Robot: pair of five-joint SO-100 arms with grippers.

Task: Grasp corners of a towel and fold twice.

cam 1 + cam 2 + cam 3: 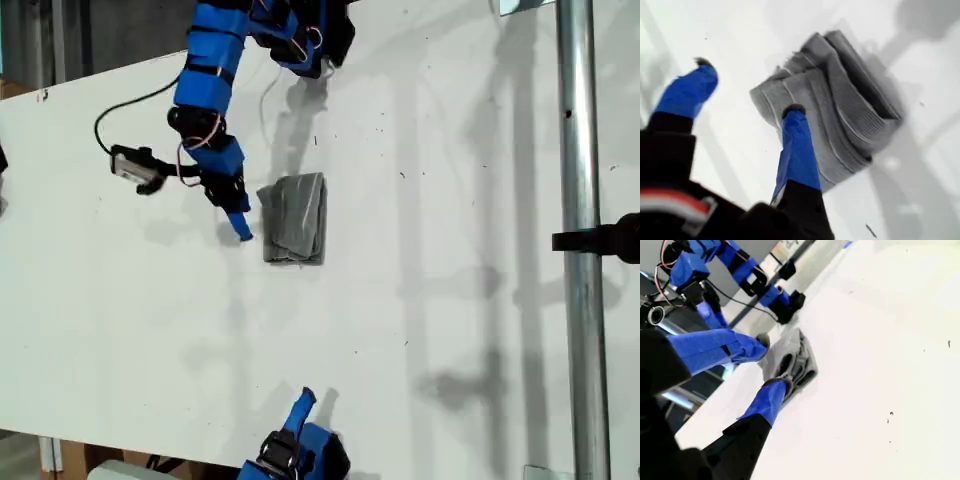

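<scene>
The white tabletop (pixel 420 300) carries the towel (pixel 294 219), folded into a small thick grey bundle (its layers show at one open end). My first gripper (pixel 747 90) hangs just beside the towel, toward the exterior view's left; its jaws are partly open and hold nothing, one fingertip (pixel 794 111) over the towel's edge. My second gripper (pixel 771 361) sits well apart from the towel, at the exterior view's bottom edge, jaws parted and empty.
</scene>
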